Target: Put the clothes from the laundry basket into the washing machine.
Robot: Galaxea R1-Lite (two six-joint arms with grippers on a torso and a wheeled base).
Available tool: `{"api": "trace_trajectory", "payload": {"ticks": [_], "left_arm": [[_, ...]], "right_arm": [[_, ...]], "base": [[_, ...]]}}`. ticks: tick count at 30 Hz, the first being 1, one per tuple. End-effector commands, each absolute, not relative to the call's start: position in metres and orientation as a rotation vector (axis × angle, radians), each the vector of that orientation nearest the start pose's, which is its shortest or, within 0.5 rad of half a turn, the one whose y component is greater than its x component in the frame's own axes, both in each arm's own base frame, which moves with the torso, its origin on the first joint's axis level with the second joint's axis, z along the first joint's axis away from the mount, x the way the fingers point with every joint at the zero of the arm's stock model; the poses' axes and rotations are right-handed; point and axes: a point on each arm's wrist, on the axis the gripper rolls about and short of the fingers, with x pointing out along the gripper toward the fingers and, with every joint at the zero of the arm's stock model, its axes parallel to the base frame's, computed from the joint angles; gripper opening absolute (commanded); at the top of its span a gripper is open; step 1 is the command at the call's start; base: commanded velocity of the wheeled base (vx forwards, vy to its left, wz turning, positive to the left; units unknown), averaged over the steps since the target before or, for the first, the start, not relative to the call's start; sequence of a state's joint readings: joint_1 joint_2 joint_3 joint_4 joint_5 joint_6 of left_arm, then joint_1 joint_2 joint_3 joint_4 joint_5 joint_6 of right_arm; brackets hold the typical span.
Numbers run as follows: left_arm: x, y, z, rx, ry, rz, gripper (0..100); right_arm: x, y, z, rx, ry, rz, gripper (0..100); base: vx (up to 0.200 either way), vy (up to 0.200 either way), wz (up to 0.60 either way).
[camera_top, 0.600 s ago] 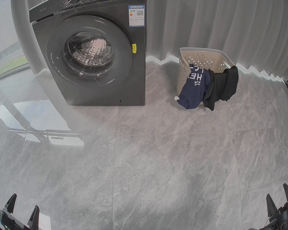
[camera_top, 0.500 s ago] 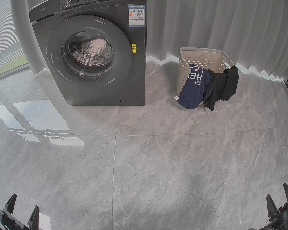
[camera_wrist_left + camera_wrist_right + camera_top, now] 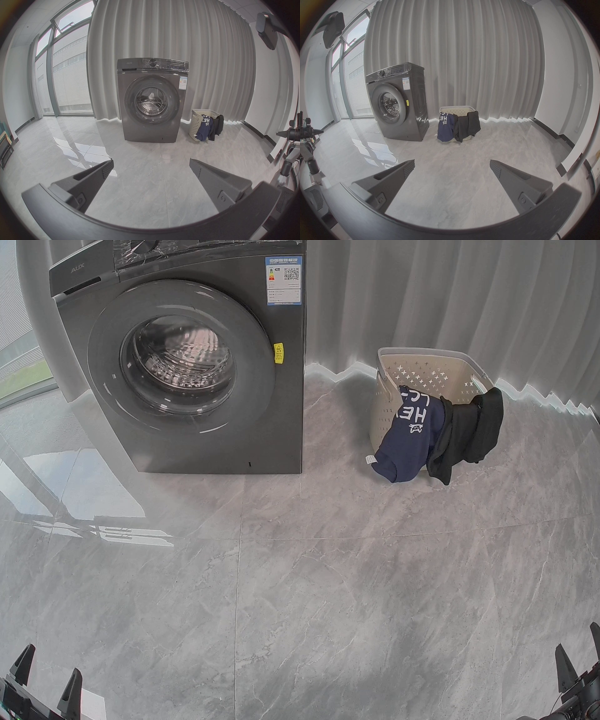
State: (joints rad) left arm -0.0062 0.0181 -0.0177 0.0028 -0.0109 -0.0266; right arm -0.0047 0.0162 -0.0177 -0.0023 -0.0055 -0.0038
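Two clothes [image 3: 409,434] drape the laundry basket [image 3: 425,354] rim ahead-right, nearer the wide-open, empty right gripper [image 3: 452,164] than the equally wide left gripper [image 3: 151,164].

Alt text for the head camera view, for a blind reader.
A dark grey front-loading washing machine stands on a grey tiled floor; on its right, a beige laundry basket has a navy shirt and a black garment draped over its rim.
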Motion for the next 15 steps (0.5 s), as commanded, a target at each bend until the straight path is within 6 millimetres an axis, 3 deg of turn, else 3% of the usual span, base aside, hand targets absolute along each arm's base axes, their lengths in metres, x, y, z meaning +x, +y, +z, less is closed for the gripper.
{"api": "trace_trajectory", "payload": {"ticks": [1,6,12,15], "left_arm": [[-0.0229,-0.0001,0.0756,-0.032,0.002,-0.015,100],[-0.0228,0.0,0.0752,-0.026,0.003,-0.012,100],[-0.0228,0.0,0.075,-0.026,0.005,-0.011,100],[-0.0228,0.0,0.0752,-0.028,0.003,-0.011,100]], "right_arm": [[-0.0228,0.0,0.0758,-0.005,-0.003,-0.009,100],[-0.0228,0.0,0.0756,-0.005,-0.002,-0.009,100],[-0.0228,0.0,0.0758,-0.003,-0.003,-0.011,100],[-0.0228,0.0,0.0758,-0.002,-0.003,-0.011,100]], "base": [[0.2,0.0,0.0],[0.2,0.0,0.0],[0.0,0.0,0.0],[0.0,-0.2,0.0]]}}
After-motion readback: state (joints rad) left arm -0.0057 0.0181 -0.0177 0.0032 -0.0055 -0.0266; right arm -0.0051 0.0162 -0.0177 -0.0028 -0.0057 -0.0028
